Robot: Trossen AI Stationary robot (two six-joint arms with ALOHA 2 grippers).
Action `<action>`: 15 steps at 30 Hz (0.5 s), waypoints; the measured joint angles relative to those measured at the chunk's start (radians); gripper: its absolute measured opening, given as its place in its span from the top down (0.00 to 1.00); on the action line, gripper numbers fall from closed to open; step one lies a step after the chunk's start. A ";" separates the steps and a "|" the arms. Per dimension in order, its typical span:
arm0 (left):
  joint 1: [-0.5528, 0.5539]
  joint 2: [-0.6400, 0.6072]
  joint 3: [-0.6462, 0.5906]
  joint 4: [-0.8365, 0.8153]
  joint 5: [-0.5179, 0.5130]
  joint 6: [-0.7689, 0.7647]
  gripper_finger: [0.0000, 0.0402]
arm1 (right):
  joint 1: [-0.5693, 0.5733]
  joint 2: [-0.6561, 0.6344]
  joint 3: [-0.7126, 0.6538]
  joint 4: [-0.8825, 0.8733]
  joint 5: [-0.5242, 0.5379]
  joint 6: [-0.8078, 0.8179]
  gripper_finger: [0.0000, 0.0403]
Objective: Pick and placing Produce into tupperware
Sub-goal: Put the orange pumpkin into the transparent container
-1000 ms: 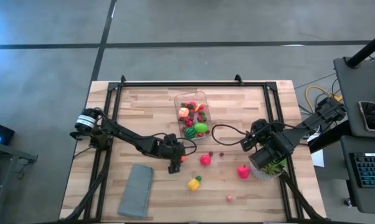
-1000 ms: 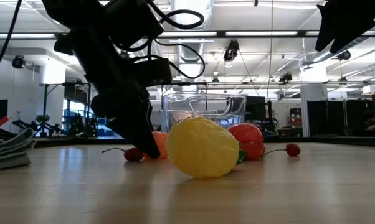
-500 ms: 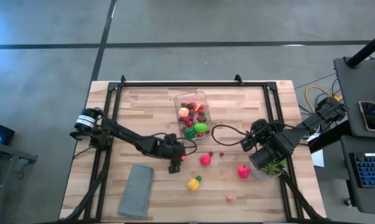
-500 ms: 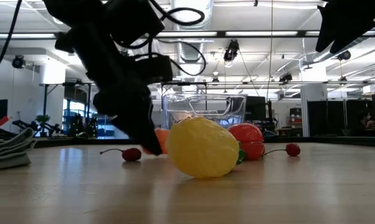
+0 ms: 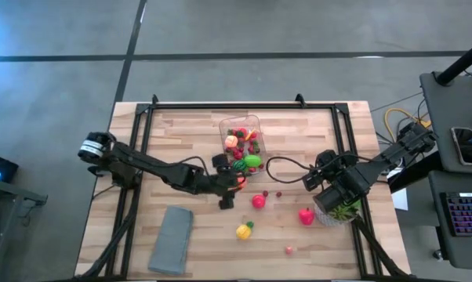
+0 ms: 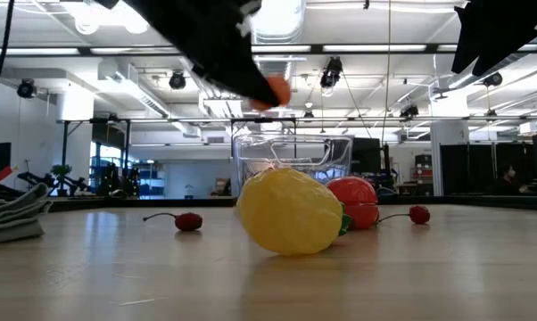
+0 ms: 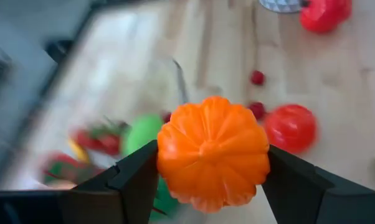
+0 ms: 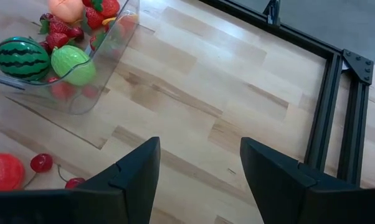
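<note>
My left gripper (image 5: 234, 189) is shut on a small orange pumpkin (image 7: 212, 152), held in the air just near of the clear tupperware (image 5: 242, 145), which holds a watermelon, a green fruit and berries. In the low view the pumpkin (image 6: 273, 89) hangs above table height. On the wood lie a red tomato (image 5: 258, 201), a yellow fruit (image 5: 244, 230), a pink-red fruit (image 5: 306, 216), cherries (image 5: 277, 193) and a small pink piece (image 5: 289, 250). My right gripper (image 8: 200, 168) stands open at the right, above the table, with nothing between its fingers. My left gripper pinches the pumpkin by two opposite sides of its ribbed body (image 7: 166, 158) between its two fingers (image 7: 134, 180). The fingers slant down from the table's left. The pumpkin is lifted clear of the table, its top turned toward the wrist camera.
A grey folded cloth (image 5: 171, 239) lies at the near left. A green plant in a white pot (image 5: 342, 210) stands under my right arm. A black cable (image 5: 279, 160) of my right arm loops above the wood right of the tupperware. A black frame (image 5: 244, 104) borders the table.
My left gripper has risen from the table with the orange pumpkin, which stood on the wood and is now lifted clear. It has gone a little toward the far edge and the tupperware and tipped closer to level. The cherry beside it stays on the table.
</note>
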 joint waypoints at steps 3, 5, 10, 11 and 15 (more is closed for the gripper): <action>0.031 -0.006 0.027 -0.003 -0.033 0.120 0.42 | 0.000 0.000 0.002 0.001 -0.001 0.012 0.47; 0.078 -0.006 0.035 -0.025 -0.035 0.146 0.42 | 0.000 0.000 0.002 0.001 -0.007 0.030 0.47; 0.263 -0.003 0.036 -0.030 0.063 0.058 0.42 | 0.000 0.000 0.002 0.004 -0.025 0.077 0.47; 0.303 -0.002 0.036 -0.033 0.118 -0.003 0.42 | 0.000 0.000 0.002 0.004 -0.028 0.090 0.47; 0.429 0.001 0.049 -0.095 0.274 -0.215 0.42 | 0.000 0.000 0.002 0.005 -0.040 0.149 0.47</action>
